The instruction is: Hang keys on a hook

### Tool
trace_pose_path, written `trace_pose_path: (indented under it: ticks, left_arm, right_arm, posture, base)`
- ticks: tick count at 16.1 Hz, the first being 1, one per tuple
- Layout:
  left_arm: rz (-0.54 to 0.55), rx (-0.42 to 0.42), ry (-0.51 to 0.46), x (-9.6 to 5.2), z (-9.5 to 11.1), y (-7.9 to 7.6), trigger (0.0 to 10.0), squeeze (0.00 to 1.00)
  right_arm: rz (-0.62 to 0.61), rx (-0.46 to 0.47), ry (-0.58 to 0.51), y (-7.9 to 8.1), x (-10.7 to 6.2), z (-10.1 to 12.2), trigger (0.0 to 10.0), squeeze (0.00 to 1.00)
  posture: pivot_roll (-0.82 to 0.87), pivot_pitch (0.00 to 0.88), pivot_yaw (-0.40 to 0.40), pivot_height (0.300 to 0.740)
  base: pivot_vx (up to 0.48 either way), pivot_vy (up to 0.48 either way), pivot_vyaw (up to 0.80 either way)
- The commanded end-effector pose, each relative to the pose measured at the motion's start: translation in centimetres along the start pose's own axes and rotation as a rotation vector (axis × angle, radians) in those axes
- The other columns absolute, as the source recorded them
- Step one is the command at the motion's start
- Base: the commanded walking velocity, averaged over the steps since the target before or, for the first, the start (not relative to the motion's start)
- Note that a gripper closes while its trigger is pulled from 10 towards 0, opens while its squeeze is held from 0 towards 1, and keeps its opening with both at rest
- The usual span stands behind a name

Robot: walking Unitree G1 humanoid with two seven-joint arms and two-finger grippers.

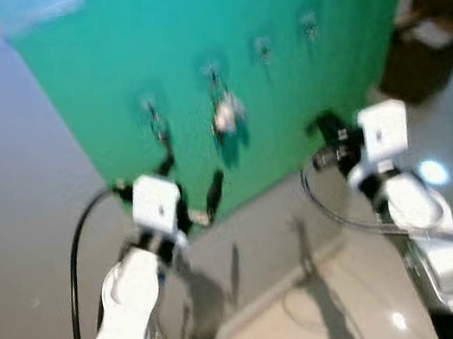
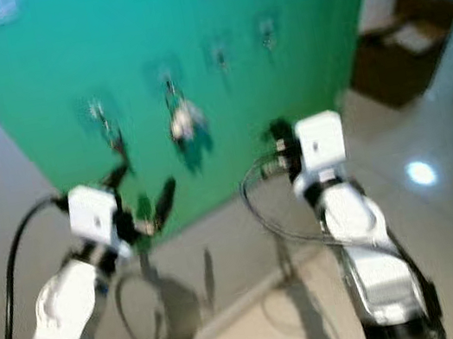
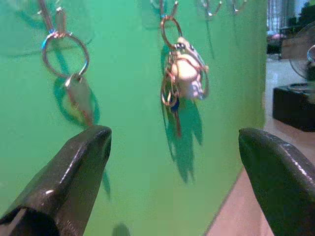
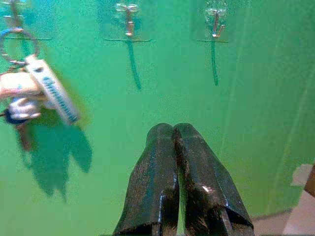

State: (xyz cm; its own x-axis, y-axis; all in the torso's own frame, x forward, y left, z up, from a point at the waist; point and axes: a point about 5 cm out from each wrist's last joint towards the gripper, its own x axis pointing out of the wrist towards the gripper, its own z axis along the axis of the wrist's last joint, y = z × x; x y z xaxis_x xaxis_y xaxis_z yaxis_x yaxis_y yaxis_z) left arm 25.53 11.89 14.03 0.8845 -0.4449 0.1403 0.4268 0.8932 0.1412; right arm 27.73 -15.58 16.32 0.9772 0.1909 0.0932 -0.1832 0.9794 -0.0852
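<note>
Seen at centre frame: bunch of keys [image 3: 179, 78] with white tag, lettering too blurred to read, hanging on second hook [image 3: 167, 12] of green wall [image 1: 286, 106]. Below, left gripper [image 3: 174, 162] fingers spread wide, empty; right gripper [image 4: 175, 169] fingers pressed together, empty.

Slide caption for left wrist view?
Open left gripper faces green wall; single key and key bunch hang on hooks.
</note>
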Motion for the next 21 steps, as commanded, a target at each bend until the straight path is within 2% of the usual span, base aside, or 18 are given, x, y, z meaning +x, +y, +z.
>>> trace_pose_path:
  ticks: [1,6,9,14,16,18,21]
  left_arm:
    - [0.019,0.006,0.011,-0.06,0.05,0.03,10.0,0.0]
    - [0.028,0.02,0.009,0.0,0.0,0.04,10.0,0.0]
    - [0.036,0.026,-0.003,0.04,0.17,0.0,10.0,0.0]
    - [0.034,0.032,-0.007,0.05,0.2,-0.05,10.0,0.0]
    - [0.032,0.033,-0.008,0.07,0.21,-0.06,10.0,0.0]
    - [0.031,0.034,-0.006,0.03,0.21,-0.11,10.0,0.0]
    - [0.042,0.015,0.004,0.08,0.04,-0.01,10.0,0.0]
  right_arm:
    - [-0.006,0.025,-0.008,-0.17,0.01,0.18,10.0,0.0]
    - [-0.003,0.03,0.001,-0.25,-0.04,0.04,10.0,0.0]
    - [0.019,-0.017,0.002,0.02,-0.02,0.08,10.0,0.0]
    - [0.017,-0.005,-0.008,0.04,0.04,0.13,10.0,0.0]
    - [-0.012,0.033,-0.01,-0.38,0.02,0.13,10.0,0.0]
    - [-0.013,0.033,-0.013,-0.43,-0.05,0.17,10.0,0.0]
    - [-0.01,0.039,-0.015,-0.34,-0.07,0.22,10.0,0.0]
  posture:
    - [0.0,0.0,0.05,0.74]
    - [0.0,0.0,0.044,0.74]
    - [0.0,0.0,0.042,0.74]
    - [0.0,0.0,0.041,0.74]
    - [0.0,0.0,0.041,0.74]
    - [0.0,0.0,0.044,0.74]
    - [0.0,0.0,0.045,0.74]
  base:
    - [0.0,0.0,0.0]
    - [0.0,0.0,0.0]
    - [0.0,0.0,0.0]
    - [0.0,-0.407,0.46]
    - [0.0,-0.435,0.0]
    - [0.0,-0.433,0.0]
    - [0.0,-0.089,0.0]
